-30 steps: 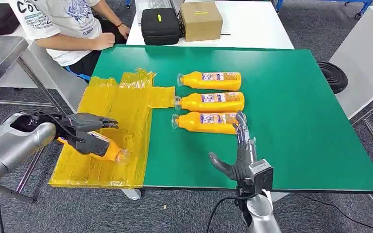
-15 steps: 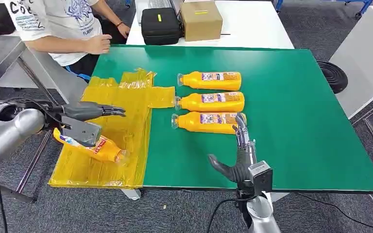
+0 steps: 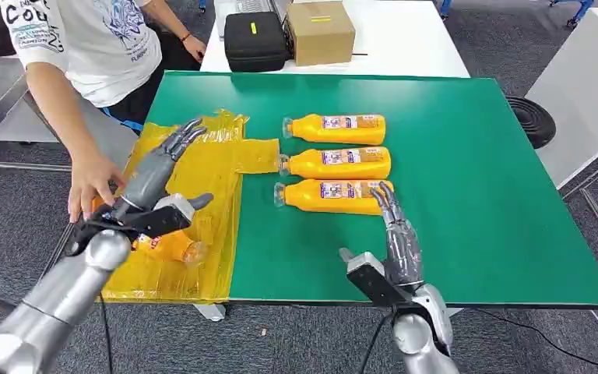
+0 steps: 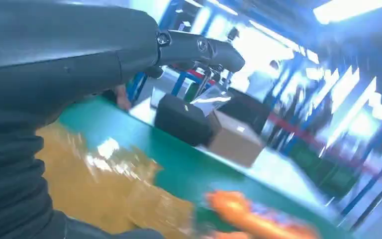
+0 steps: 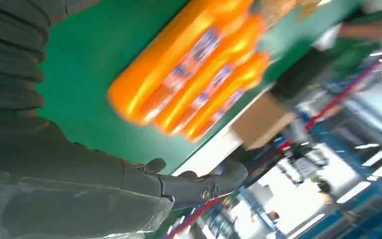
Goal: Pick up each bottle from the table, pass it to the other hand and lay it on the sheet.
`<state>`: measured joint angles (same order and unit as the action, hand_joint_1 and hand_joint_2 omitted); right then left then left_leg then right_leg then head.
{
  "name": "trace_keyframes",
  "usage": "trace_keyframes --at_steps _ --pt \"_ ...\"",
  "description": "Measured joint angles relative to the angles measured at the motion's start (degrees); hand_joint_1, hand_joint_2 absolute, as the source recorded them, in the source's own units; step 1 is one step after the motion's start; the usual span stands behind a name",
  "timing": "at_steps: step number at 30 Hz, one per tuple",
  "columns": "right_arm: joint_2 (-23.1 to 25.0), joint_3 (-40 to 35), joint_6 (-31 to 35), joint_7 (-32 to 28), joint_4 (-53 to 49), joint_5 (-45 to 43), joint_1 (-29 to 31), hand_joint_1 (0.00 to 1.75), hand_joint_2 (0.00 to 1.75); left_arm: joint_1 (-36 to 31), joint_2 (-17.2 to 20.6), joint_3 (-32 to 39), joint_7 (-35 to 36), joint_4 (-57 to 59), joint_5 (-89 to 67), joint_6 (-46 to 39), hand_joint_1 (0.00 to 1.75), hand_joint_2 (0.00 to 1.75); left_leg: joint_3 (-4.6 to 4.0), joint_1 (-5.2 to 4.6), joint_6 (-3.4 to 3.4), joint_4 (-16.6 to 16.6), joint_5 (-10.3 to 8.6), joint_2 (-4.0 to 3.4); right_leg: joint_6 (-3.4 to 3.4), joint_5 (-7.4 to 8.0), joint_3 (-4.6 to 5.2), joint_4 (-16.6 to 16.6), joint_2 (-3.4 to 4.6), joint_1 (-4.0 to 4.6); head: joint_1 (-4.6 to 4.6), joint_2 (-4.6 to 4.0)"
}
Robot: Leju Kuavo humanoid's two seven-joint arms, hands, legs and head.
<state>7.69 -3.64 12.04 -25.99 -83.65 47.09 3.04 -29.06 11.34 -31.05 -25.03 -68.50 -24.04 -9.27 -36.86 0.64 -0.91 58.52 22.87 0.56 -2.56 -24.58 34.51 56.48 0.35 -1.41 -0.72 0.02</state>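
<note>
Left robot hand [image 3: 156, 175] hovers with fingers spread and empty above the yellow sheet [image 3: 202, 167], where one bottle [image 3: 167, 245] lies. Right robot hand [image 3: 397, 234], fingers apart, reaches toward the nearest of three bottles [image 3: 335, 195] on the table [image 3: 475, 156].

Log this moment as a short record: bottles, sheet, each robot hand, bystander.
bottles on green table: three lying in a row, nearest, middle, far
bottle on sheet: one, lying down
yellow sheet: at table's left edge
left robot hand: open, above sheet
right robot hand: open, by nearest bottle
person's hand: reaching near sheet
</note>
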Motion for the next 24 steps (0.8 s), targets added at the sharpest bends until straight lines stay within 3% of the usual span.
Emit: trace_keyframes --at_steps 4,8,15,24 --pt "-4.0 2.2 -0.9 7.2 4.7 10.2 6.9 0.00 1.75 7.5 -6.6 7.0 -1.1 -3.7 -0.5 -1.4 0.00 1.75 -0.10 -0.01 -0.03 0.0 -0.01 0.01 -0.12 0.09 0.07 0.0 0.00 -0.02 0.00 0.00" --pt "-8.4 3.1 -1.9 8.6 14.2 14.4 15.0 0.00 1.75 11.3 -10.8 11.4 -1.3 -5.9 -2.5 -1.5 0.00 1.75 -0.13 0.00 -0.07 0.0 -0.10 0.01 -0.21 0.20 0.07 0.0 -0.01 0.01 -0.07 0.00" --pt "-11.1 3.0 -2.1 8.7 23.5 16.1 21.1 0.00 1.75 13.8 -13.4 14.8 -1.4 -8.0 -3.1 -1.6 0.00 1.75 -0.15 0.08 -0.05 0.0 -0.15 0.03 -0.18 0.22 0.07 0.0 -0.03 0.09 -0.02 0.00" --pt "-12.3 -1.5 -8.1 8.8 38.7 16.2 31.5 0.00 1.75 15.5 -14.8 17.7 -1.3 -9.4 -3.8 -1.0 0.00 1.75 -0.19 0.07 -0.10 0.0 -0.18 0.07 -0.18 0.22 0.10 0.0 -0.08 0.07 -0.02 0.00"
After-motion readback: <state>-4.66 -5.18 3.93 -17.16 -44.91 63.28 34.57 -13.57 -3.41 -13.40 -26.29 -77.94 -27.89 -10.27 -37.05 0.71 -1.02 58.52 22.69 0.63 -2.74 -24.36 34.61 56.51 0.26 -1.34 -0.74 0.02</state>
